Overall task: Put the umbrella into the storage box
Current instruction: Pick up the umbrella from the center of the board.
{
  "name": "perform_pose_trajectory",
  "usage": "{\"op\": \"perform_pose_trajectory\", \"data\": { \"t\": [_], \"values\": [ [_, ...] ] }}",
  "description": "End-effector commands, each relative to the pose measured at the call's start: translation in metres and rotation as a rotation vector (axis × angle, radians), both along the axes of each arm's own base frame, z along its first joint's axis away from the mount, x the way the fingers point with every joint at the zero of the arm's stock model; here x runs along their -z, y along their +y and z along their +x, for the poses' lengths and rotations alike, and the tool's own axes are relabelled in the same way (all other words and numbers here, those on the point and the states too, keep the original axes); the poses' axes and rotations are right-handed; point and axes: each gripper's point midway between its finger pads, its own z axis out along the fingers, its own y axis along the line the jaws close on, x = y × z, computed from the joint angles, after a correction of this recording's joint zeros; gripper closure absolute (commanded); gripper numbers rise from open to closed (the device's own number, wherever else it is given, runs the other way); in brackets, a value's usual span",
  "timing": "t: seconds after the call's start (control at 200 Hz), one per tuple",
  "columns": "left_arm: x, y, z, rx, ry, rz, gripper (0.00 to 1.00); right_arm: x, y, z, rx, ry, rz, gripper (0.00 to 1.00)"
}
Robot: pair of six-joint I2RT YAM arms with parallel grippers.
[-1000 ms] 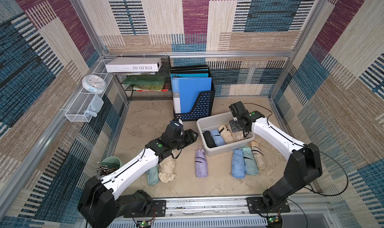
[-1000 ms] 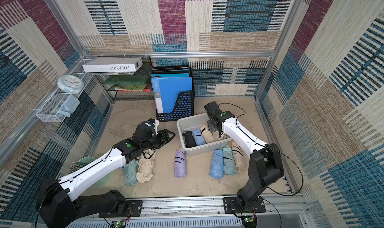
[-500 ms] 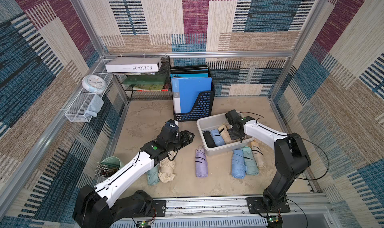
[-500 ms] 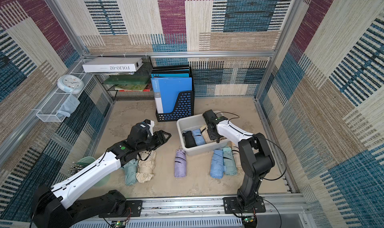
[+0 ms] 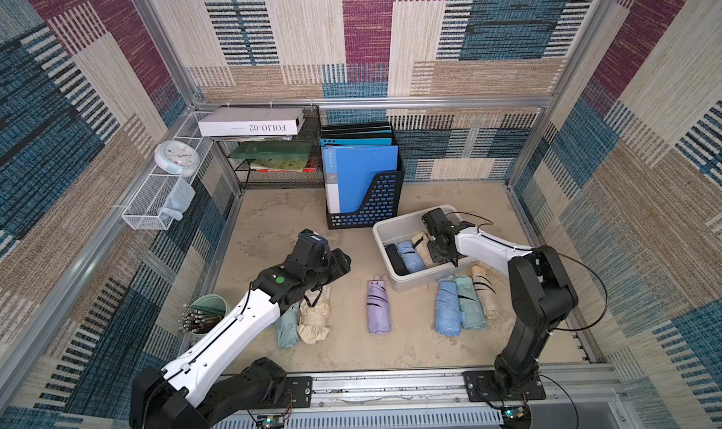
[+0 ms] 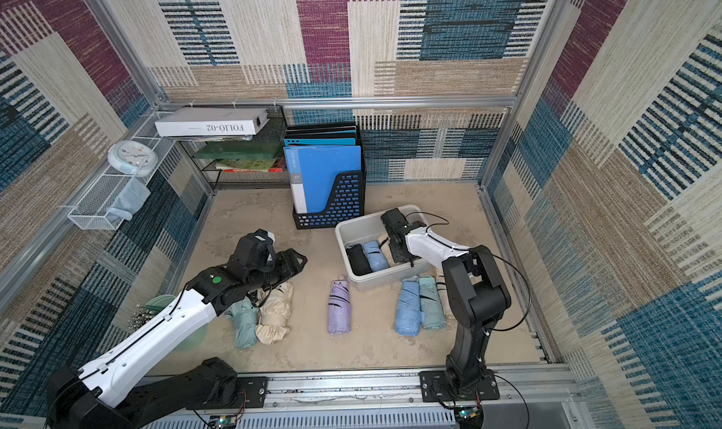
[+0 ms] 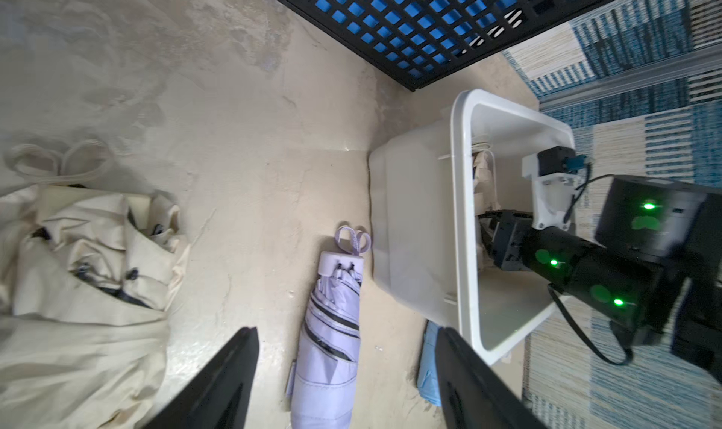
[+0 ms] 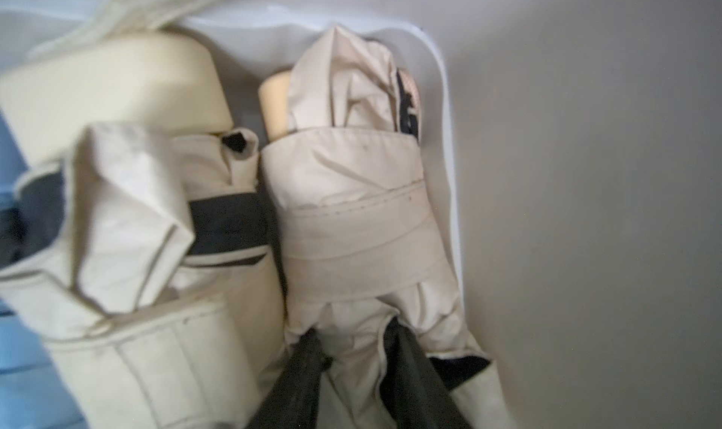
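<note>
The right hand reaches into the storage box, narrow fingers straddling a cream umbrella lying there; the blurred wrist view leaves the grip unclear. The left hand hovers wide open above a lilac umbrella on the surface.

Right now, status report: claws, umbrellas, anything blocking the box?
Left claw open, empty, lilac umbrella just ahead. Right claw down in storage box, astride beige umbrella, grip unclear. Right arm itself crowds the box.

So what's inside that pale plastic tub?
Folded side by side: a black umbrella, a light blue umbrella, two cream umbrellas. The right gripper reaches in, covering whatever lies beneath it.
</note>
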Motion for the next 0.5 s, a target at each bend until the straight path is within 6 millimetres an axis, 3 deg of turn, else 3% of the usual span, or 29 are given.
{"op": "perform_pose_trajectory", "data": {
  "t": [0.0,0.23,0.496],
  "values": [
    [0.023,0.03,-0.021,0.022,0.096,0.205,0.21,-0.02,0.012,-0.013,-0.002,0.018,0.11,0.49],
    [0.041,0.052,-0.028,0.086,0.148,0.396,0.1,-0.084,0.034,-0.029,-0.054,-0.06,0.316,0.32],
    [0.072,0.055,-0.018,0.159,0.213,0.522,0.0,-0.116,0.057,-0.051,-0.058,-0.074,0.518,0.26]
  ]
}}
